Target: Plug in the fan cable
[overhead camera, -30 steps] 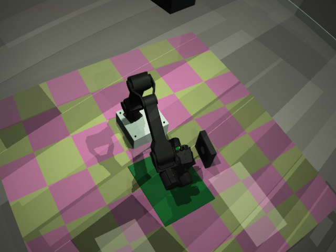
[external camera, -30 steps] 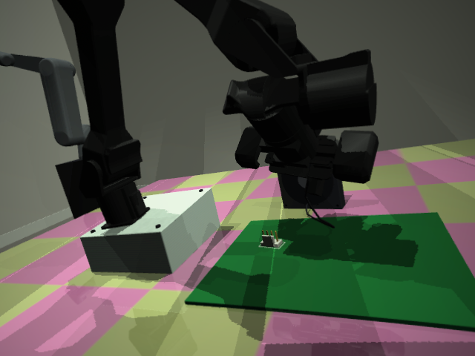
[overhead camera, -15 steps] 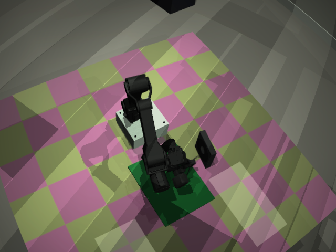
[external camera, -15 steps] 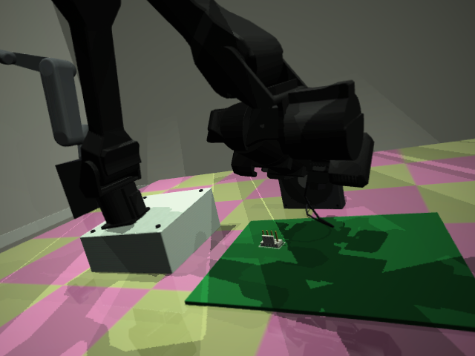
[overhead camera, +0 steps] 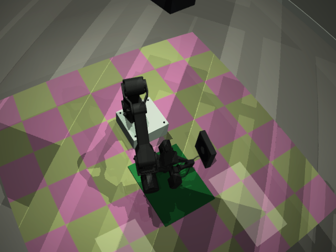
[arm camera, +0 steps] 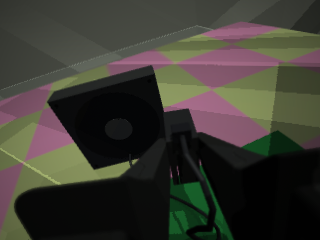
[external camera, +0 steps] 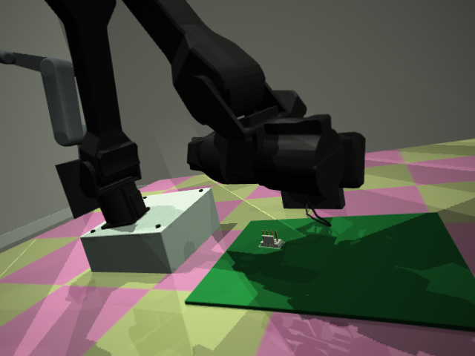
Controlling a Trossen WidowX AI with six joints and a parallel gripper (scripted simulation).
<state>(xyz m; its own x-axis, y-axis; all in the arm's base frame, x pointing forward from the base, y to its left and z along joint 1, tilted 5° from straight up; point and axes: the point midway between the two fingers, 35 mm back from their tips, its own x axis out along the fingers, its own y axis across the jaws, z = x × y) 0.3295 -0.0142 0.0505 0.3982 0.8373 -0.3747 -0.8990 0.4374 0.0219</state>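
Note:
My gripper (overhead camera: 191, 163) (arm camera: 181, 142) is shut on the fan's black plug (arm camera: 180, 121), which sticks out beyond the fingertips. It is tilted close to level above the board, pointing towards the fan; in the exterior view the arm hides the fingers. The green board (overhead camera: 166, 212) (external camera: 383, 279) (arm camera: 277, 143) lies flat. The white four-pin header (external camera: 269, 241) stands on it, pins up, with no plug on it; the arm hides it in the top view. The black fan (overhead camera: 208, 153) (external camera: 332, 199) (arm camera: 118, 128) stands upright beside the board. Its dark cable (external camera: 319, 219) (arm camera: 204, 187) loops between fan and plug.
The pale base block (overhead camera: 157, 115) (external camera: 128, 253) carries the arm at one side of the board. The fan is close past the fingertips. A checkered pink and yellow-green surface (overhead camera: 86, 214) (external camera: 126, 314) lies around the board. A grey jointed shape (external camera: 61, 103) shows behind the arm.

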